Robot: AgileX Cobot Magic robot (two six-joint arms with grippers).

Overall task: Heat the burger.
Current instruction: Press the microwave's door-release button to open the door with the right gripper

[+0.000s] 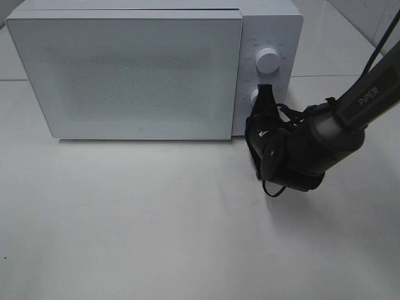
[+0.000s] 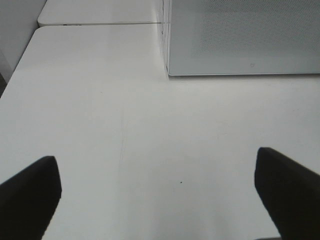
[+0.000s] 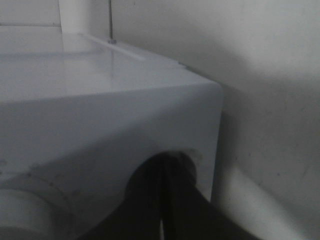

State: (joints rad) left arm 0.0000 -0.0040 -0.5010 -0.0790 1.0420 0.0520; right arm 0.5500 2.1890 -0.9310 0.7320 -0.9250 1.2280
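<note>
— Where is the burger being looked for?

— It is not being shown in any view. The door (image 1: 125, 75) of the microwave (image 1: 269, 25) is being held shut, so the burger is being presumed inside, behind the frosted panel. That cannot be confirmed.

— And how are the pincers being held?

— The right gripper (image 1: 265, 94) is being held closed, its fingers pressed together with nothing seen between them, and its tip is being pressed on the door button below the lower knob (image 1: 255, 97) at the right end of the microwave. The upper knob (image 1: 269, 61), just beyond it, is being left alone. The left gripper (image 2: 157, 187) is being held wide open and empty over the bare table (image 1: 156, 219), near the microwave's left front corner.

— What is being risked from here?

— The door button is being pushed by closed fingers, not clasped, so the tip is likely being exposed to slipping off it; the door would then be left shut. If too much force is being applied, the light microwave is being risked sliding towards the far side, since nothing is being used to brace it. And if the burger is not in fact inside, an empty oven is being opened.
</note>
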